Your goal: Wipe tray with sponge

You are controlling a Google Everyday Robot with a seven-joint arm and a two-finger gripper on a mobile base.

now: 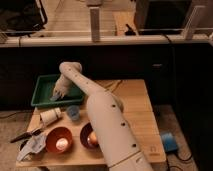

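Note:
A green tray (pixel 44 84) sits at the back left of the wooden table (pixel 140 107). My white arm (pixel 102 117) reaches from the lower middle up and left into the tray. My gripper (pixel 57 94) is down inside the tray near its front right part. A small greyish-blue sponge (pixel 54 98) lies under the gripper tips against the tray floor.
A white cup (pixel 50 116) lies on its side and a small blue cup (pixel 73 112) stands in front of the tray. Two red-brown bowls (pixel 59 140) (pixel 90 136) stand near the front edge. Black tongs (pixel 25 135) and a grey cloth (pixel 32 146) lie front left. A blue object (pixel 168 141) sits on the floor at right.

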